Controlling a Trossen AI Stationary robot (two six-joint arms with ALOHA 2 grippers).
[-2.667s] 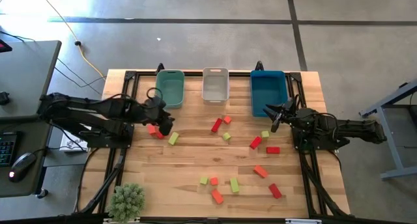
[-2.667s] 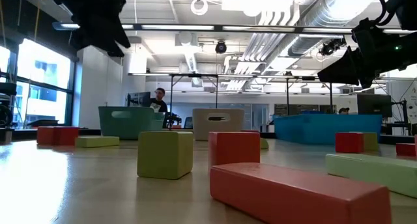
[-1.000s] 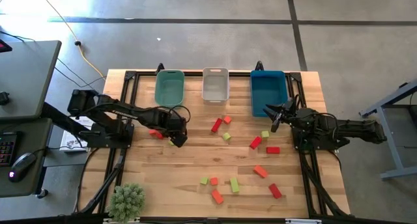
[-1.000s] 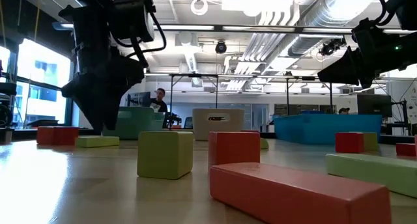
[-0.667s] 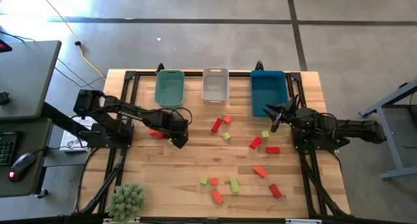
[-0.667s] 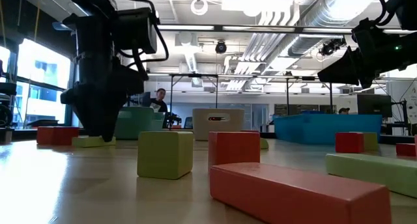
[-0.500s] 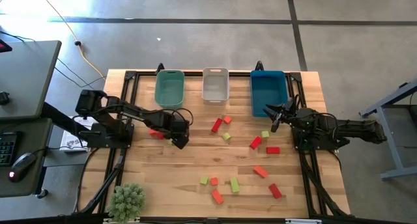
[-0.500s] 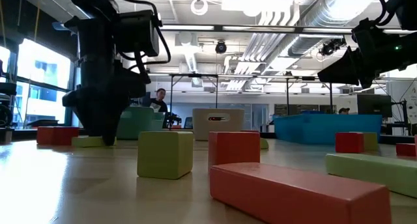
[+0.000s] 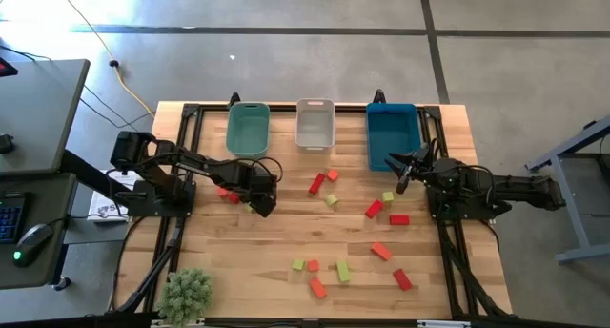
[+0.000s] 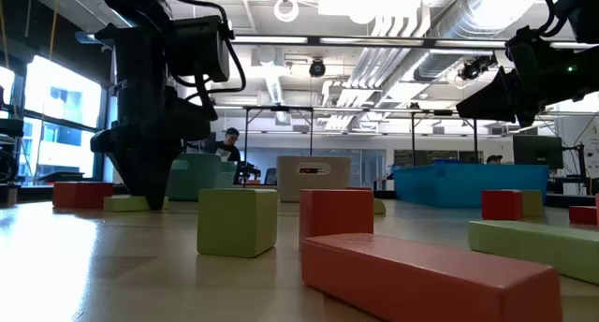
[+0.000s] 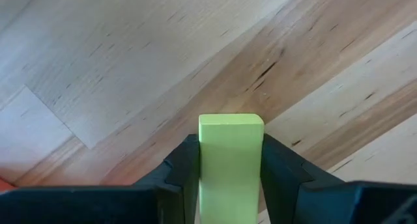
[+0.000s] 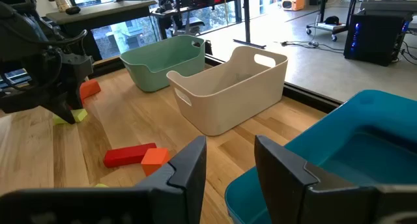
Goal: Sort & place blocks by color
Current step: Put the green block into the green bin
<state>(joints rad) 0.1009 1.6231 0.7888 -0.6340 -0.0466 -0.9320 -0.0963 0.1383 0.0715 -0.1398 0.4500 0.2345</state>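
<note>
Yellow-green, orange-red and deep red blocks lie scattered on the wooden table. My left gripper (image 9: 255,206) stands over the table's left part, pointing down, shut on a yellow-green bar block (image 11: 230,152), which also shows in the low view as a flat block (image 10: 126,203) on the table top. An orange-red block (image 9: 226,193) lies just beside it. My right gripper (image 9: 398,166) hovers by the blue bin (image 9: 392,134), open with nothing between its fingers (image 12: 189,168). My left gripper pinches the yellow-green bar block by its two long sides (image 11: 203,160) between its two fingers. The fingers (image 11: 182,172) come from above, pointing down. One end of the bar (image 11: 230,123) sticks out past them. The bar lies flat with its underside on the table.
A green bin (image 9: 248,130), a white bin (image 9: 315,124) and the blue bin stand in a row along the far edge. More blocks lie mid-table (image 9: 317,183) and toward the near edge (image 9: 342,270). A small plant (image 9: 186,294) stands at the near left corner.
My left gripper has sunk straight down onto the yellow-green bar block, which stays where it lay on the table. My right arm has kept still.
</note>
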